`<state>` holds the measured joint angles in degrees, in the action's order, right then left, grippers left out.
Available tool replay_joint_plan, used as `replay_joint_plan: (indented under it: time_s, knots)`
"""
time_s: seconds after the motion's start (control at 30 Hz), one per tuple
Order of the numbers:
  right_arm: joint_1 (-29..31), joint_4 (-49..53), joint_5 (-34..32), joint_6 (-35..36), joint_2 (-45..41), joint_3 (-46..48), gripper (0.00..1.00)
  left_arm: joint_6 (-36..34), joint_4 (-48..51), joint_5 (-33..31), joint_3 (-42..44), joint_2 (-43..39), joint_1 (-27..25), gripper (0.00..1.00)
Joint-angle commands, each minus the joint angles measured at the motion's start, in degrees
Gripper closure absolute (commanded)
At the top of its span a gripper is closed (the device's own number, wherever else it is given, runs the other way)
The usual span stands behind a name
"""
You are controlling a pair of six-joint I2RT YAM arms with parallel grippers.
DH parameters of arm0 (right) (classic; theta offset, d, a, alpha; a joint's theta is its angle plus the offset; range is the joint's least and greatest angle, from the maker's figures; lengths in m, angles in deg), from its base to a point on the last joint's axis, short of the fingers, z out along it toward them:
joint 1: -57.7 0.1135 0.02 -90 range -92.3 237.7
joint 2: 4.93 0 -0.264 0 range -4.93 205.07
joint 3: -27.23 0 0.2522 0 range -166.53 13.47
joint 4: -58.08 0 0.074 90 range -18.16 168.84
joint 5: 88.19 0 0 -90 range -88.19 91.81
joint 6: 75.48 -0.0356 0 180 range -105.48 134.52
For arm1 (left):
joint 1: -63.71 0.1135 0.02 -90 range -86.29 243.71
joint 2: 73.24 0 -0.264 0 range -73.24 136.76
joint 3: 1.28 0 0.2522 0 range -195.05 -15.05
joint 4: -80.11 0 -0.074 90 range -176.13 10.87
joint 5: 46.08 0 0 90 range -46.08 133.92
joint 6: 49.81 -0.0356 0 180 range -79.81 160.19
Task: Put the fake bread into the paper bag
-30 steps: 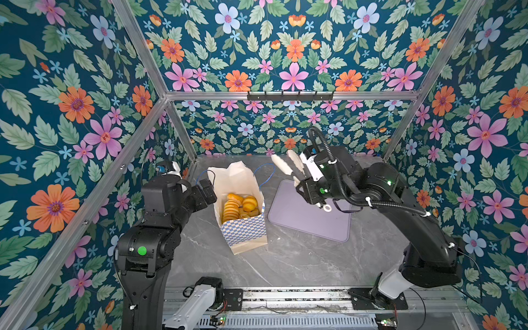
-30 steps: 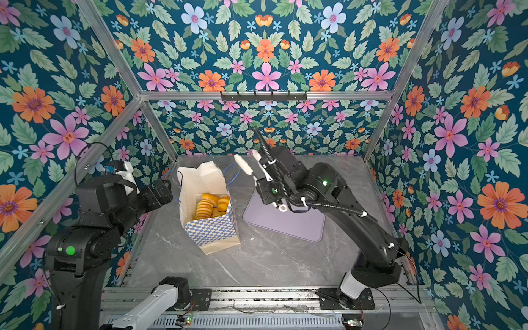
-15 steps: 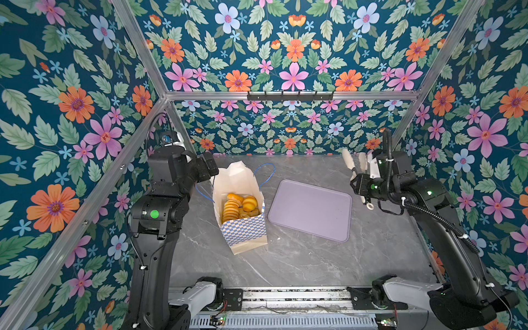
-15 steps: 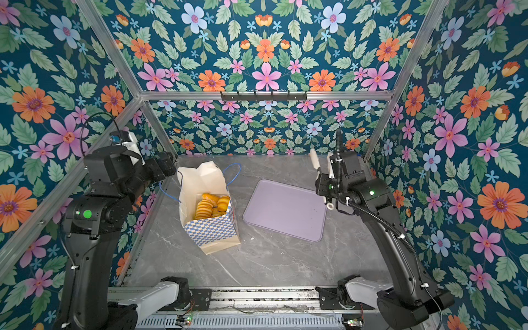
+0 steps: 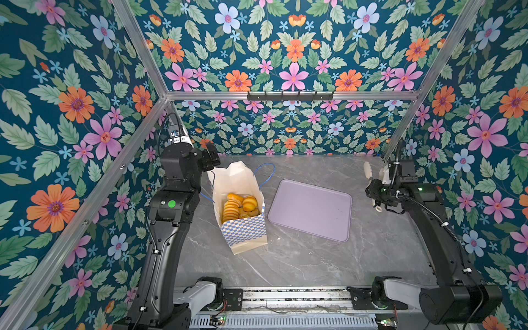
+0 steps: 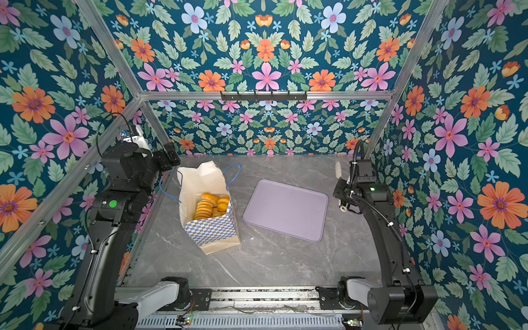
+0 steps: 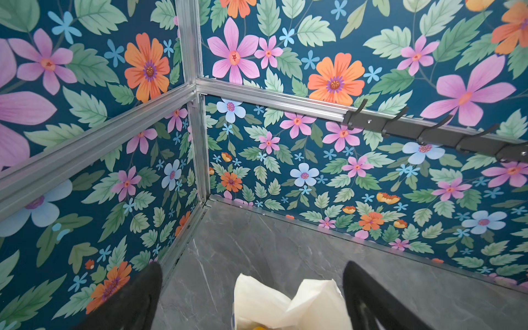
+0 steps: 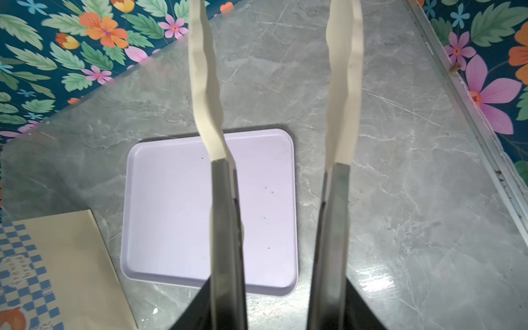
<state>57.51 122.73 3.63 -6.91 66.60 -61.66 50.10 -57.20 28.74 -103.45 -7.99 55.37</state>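
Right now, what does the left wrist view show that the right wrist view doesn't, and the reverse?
Only the left wrist view: the black hook rail on the back wall, and the crumpled cream top edge of the paper bag between the dark fingers of the open left gripper.

Only the right wrist view: the lilac tray with nothing on it, the bag's checkered printed side, and the right gripper, its white-tipped fingers apart and holding nothing.

Both: the paper bag, the grey marble table and the floral walls.
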Motion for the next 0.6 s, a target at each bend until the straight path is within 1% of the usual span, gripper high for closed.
replay_joint_plan:
  time_s: [0.0,0.07,0.1,0.2,0.4,0.57]
  knots:
    - [-1.36,-4.48,-1.47,2.91,2.5,0.86,0.5,-1.64,-3.77,1.7,0.24,1.66,2.92,0.0]
    - [-2.68,-4.69,-0.9,3.55,5.15,1.29,0.51,0.06,-4.25,5.79,0.45,2.86,7.24,0.0]
    - [-3.36,-4.96,-0.56,3.71,6.04,1.48,0.51,0.8,-4.52,6.93,0.79,3.32,8.51,0.0]
    - [-4.76,-6.22,-0.78,4.5,8.85,2.27,0.51,2.83,-6.11,8.3,2.97,4.39,11.25,0.0]
    - [-5.59,-7.96,-2.62,6.84,13.75,3.42,0.5,10.47,-12.68,11.17,14.8,3.79,17.83,0.0]
    - [-5.93,-9.0,-3.26,8.06,18.9,5.48,0.5,13.33,-17.59,10.61,25.53,2.58,21.26,0.0]
